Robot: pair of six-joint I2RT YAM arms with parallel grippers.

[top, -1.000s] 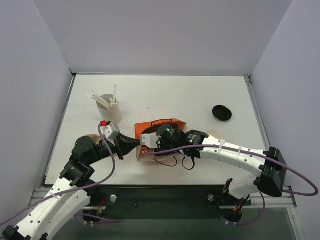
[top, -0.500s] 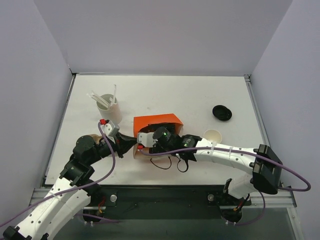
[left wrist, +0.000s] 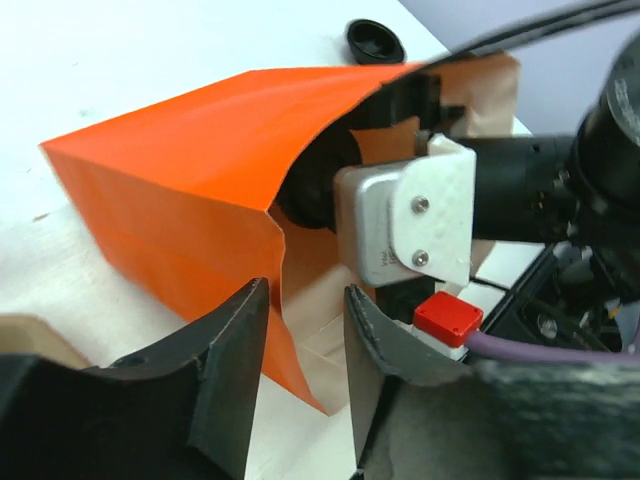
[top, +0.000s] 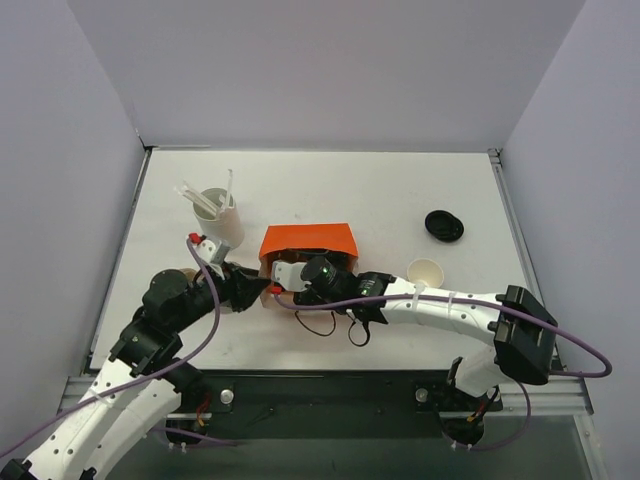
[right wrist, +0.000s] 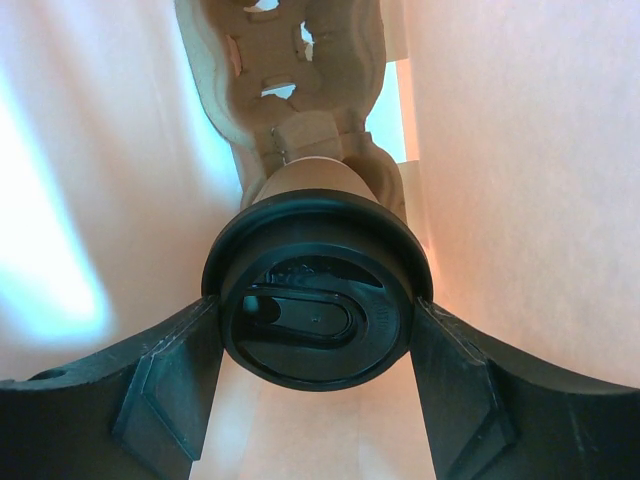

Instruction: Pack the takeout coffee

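Note:
The orange bag (top: 307,240) lies on its side mid-table, its mouth toward the arms; it also shows in the left wrist view (left wrist: 190,170). My left gripper (left wrist: 305,300) is at the mouth's left edge (top: 256,290). It is opening around the bag's folded side wall, jaws a little apart. My right gripper (right wrist: 316,400) reaches inside the bag, its fingertips hidden in the top view. It is shut on the takeout coffee (right wrist: 316,310), a tan cup with a black lid, one finger (right wrist: 170,370) on each side of the lid.
A moulded pulp carrier (right wrist: 300,70) lies deeper in the bag, beyond the cup. A white cup of stirrers (top: 218,212) stands at the back left. A lidless tan cup (top: 427,271) and a loose black lid (top: 444,225) sit to the right.
The bag has tipped further and shifted left and back, so more of its orange side now shows. My right gripper has gone further in with the cup. My left gripper moved slightly left.

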